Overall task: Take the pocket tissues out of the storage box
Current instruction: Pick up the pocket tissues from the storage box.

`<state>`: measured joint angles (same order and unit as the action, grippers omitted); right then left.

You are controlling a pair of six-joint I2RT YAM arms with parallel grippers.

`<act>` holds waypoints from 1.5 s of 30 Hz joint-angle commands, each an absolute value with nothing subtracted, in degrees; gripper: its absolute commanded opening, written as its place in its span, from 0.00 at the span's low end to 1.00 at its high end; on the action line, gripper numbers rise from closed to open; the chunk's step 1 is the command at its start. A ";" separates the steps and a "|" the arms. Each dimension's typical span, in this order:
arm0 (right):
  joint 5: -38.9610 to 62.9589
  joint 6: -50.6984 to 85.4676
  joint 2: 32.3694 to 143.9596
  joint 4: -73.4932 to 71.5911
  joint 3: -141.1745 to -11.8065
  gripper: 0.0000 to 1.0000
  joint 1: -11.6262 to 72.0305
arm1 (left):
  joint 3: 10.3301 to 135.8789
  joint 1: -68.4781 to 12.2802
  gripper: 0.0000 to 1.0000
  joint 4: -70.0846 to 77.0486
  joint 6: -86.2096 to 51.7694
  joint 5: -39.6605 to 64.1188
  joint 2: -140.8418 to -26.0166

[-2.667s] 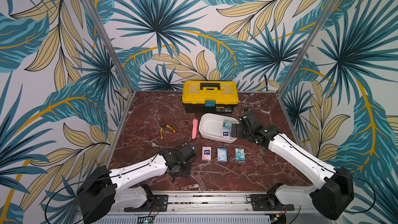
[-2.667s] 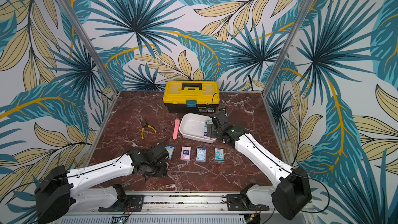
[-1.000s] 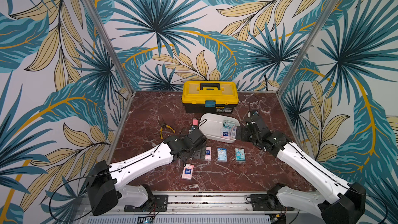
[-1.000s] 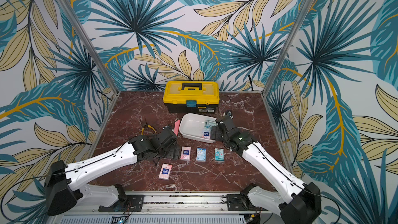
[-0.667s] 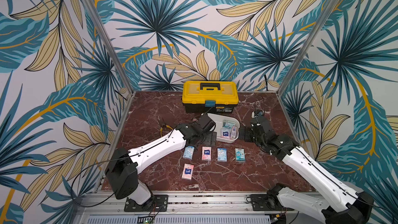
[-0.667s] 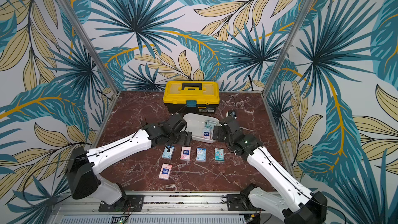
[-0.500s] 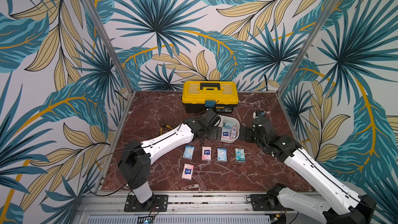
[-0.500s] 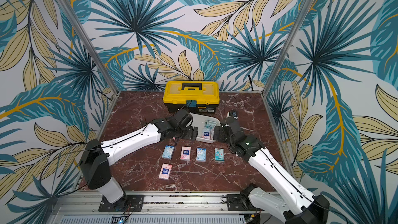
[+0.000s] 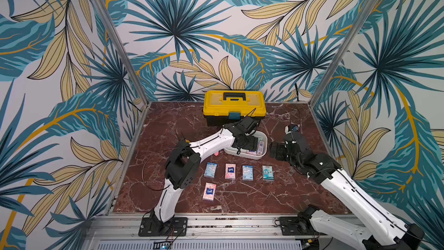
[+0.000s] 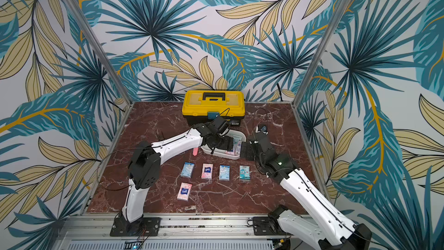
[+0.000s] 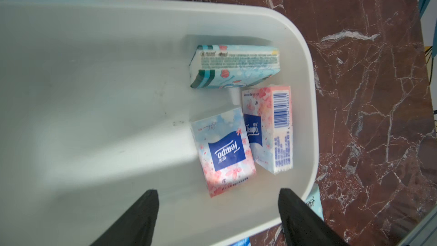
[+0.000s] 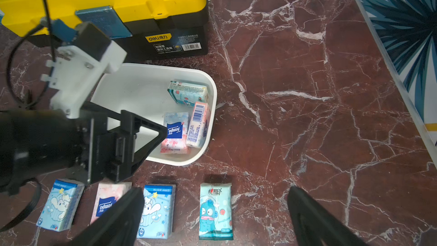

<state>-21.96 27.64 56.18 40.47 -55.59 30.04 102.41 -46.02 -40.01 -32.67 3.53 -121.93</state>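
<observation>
**Marble table**: a red-brown veined top enclosed by leaf-patterned walls, seen whole in both top views.

**Arms:** the left arm and right arm, both white, reach in from the near rail.

**Toolbox**: yellow and black, lid shut, at the back centre.

**Storage box**: a white lidless tub directly in front of the toolbox, with the left arm stretched over its left half.

**Left gripper**: held above the tub with its jaws fairly wide apart, gripping nothing. Its black fingers flank a strip of tub floor just short of the flat pink pack. In the right wrist view one fingertip overlaps that pack's edge. It does not touch the pack.

**Right gripper**: jaws spread fully, holding nothing. It hangs above the table just beside the tub's right end.

**Packs in the tub:** three of the pocket tissues lie crowded at the tub's right end.
- The flat pink pack lies label up.
- A second pink pack stands on its long edge against the end wall, barcode uppermost, touching the flat one.
- A light-blue pack rests on its side in the far corner.

**Packs on the table:** five packs lie in front of the tub.
- A spaced row of four packs holds light blue, pink, light blue and teal.
- A fifth pink pack lies nearer the rail, by the row's left end.
</observation>
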 commanded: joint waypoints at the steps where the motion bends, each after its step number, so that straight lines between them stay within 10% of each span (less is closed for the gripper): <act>1: -23.21 27.78 55.37 42.00 -54.45 0.99 30.06 | 107.64 -45.92 0.84 -42.67 -31.55 4.86 -124.07; 45: -25.31 25.16 56.77 43.08 -54.84 0.99 29.86 | 120.72 -45.88 0.54 -51.86 -27.16 -1.47 -137.33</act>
<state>-24.23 26.04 56.36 42.30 -55.37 29.98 119.20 -46.02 -49.28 -27.99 0.36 -138.34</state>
